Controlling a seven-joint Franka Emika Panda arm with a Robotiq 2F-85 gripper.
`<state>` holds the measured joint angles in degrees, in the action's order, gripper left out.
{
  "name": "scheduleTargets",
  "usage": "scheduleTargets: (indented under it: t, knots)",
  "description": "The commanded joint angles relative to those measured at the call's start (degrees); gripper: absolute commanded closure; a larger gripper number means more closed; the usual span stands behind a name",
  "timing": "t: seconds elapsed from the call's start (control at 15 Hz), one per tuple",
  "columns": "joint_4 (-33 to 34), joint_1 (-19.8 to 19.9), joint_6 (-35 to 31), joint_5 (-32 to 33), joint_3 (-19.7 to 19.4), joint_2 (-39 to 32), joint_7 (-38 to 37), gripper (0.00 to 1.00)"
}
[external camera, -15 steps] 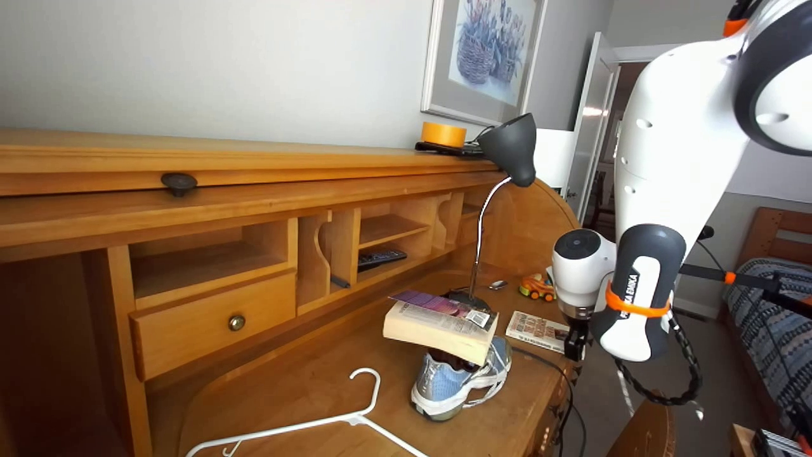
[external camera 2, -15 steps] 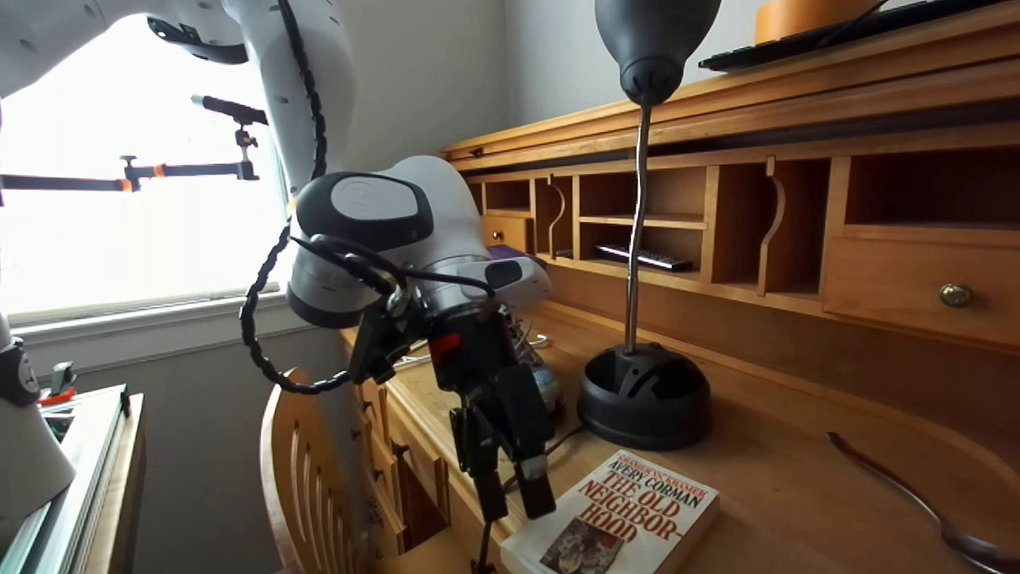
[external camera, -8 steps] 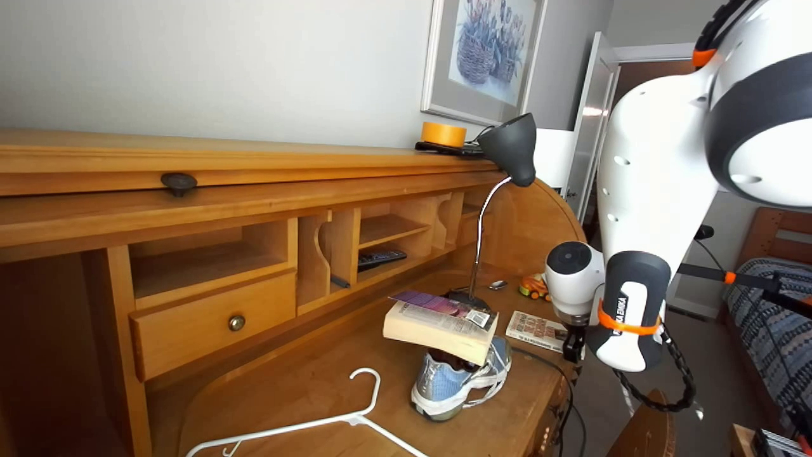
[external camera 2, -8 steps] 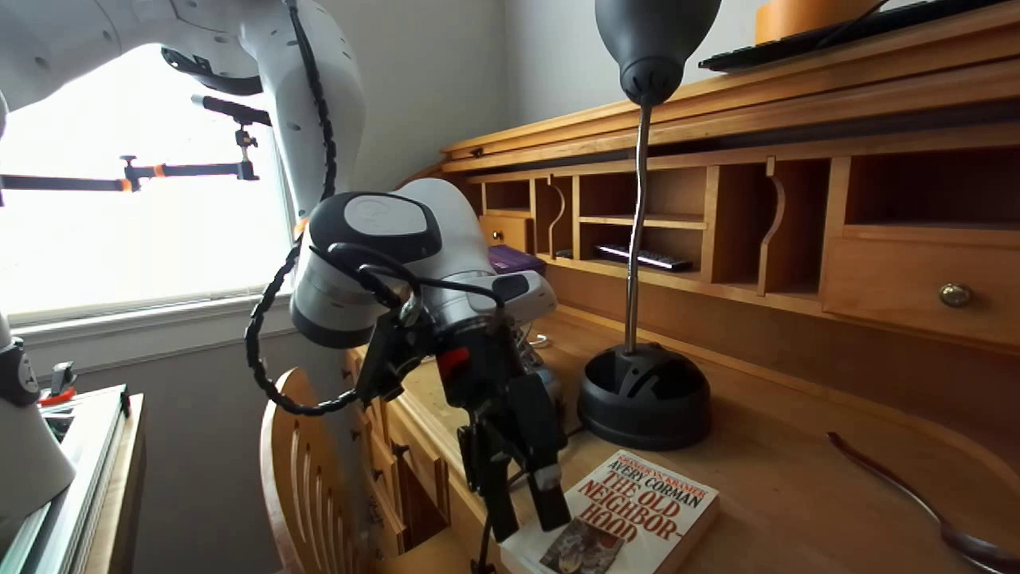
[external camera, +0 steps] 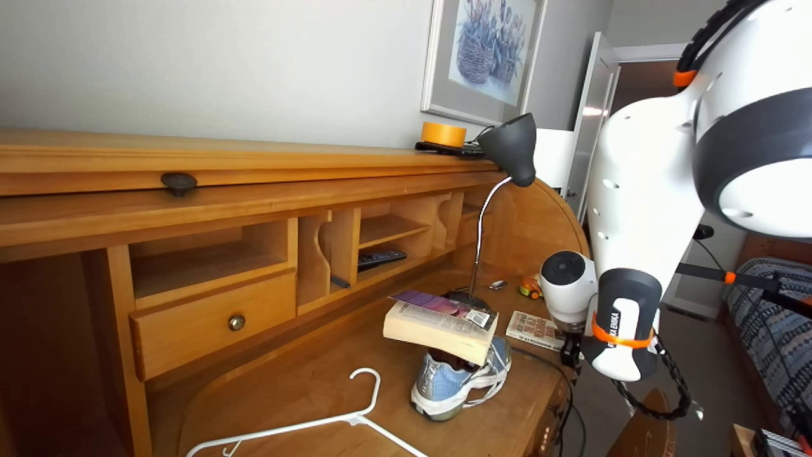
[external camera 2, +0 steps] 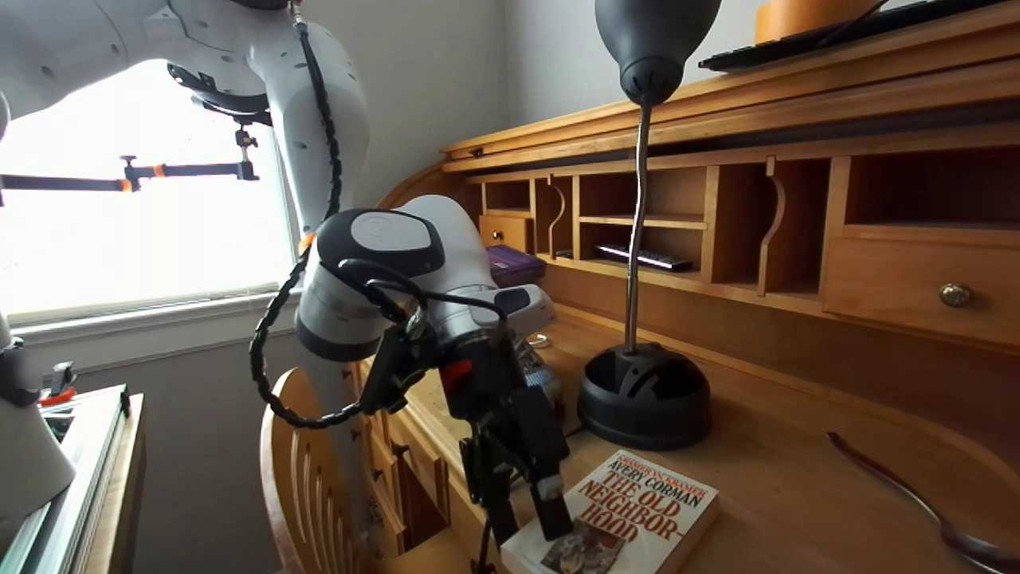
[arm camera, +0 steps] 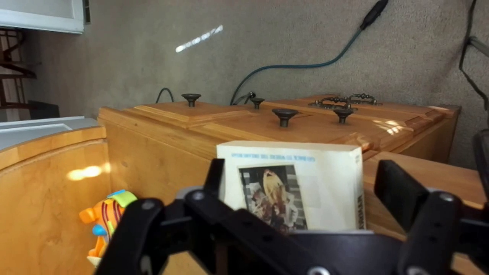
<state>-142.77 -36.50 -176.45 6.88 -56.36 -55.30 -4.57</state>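
- One paperback [external camera 2: 621, 518], The Old Neighborhood, lying flat on the wooden desk [external camera 2: 765, 446], cover up, close to the front edge.
- Gripper [external camera 2: 531, 532] is angled down right by it, fingers spread wide. From the wrist view the cover shows in the gap between them; can't tell if either tip is actually touching it.
- Black desk lamp [external camera 2: 644, 399] stands just beside the book, bendy silver neck, dark shade.
- Orange toy [arm camera: 109, 215] with green and blue bits is over by the desk's side panel, and there's a spoon [external camera: 498, 285] near it.
- Further along, blue-and-white sneaker [external camera: 444, 382] with a thick book [external camera: 438, 327] perched on top, tilted a bit.
- Then a white hanger [external camera: 356, 418] lying on the desktop.
- Remote [external camera: 380, 257] is tucked in a cubby at the back, and some orange roll [external camera: 443, 134] sits up top.
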Motion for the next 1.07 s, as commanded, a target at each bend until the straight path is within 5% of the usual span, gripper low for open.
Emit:
scheduleTargets:
  t: [0.0, 1.0]
  knots:
    - [0.76, 0.38, -1.78, -1.01, 1.28, -1.82, -0.17, 0.0]
    - [3.56, 4.39, -5.07, -2.76, 3.27, -5.49, 0.32, 0.0]
